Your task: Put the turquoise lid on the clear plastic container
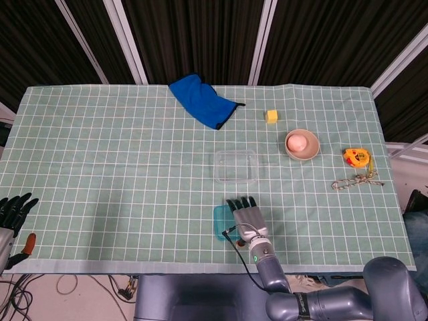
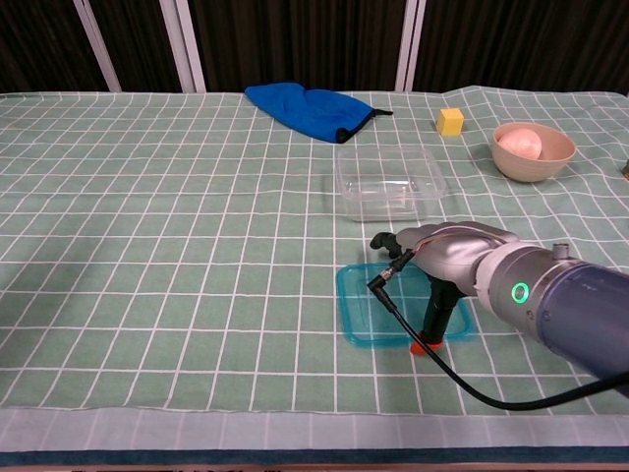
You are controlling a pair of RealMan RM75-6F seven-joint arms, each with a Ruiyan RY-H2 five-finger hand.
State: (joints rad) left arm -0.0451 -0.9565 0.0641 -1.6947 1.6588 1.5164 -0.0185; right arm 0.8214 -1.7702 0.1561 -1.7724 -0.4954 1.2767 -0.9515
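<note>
Clear plastic container (image 2: pixel 389 183), light and rigid, stands at twelve o'clock of the thin, slippery turquoise lid (image 2: pixel 378 304), best edge-pinched, flat beneath the right hand (image 2: pixel 442 258), extended, holding nothing; left hand (image 1: pixel 15 208) idle, spread.

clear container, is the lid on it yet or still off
Still off. The container stands open, and the turquoise lid lies flat on the cloth nearer the robot, under the right hand.

Turquoise lid (image 2: pixel 366 313) lay flat on the cloth near the front edge, partly hidden; clear plastic container (image 2: pixel 389 183) sat upright, open and empty, just behind it, not touching
</note>
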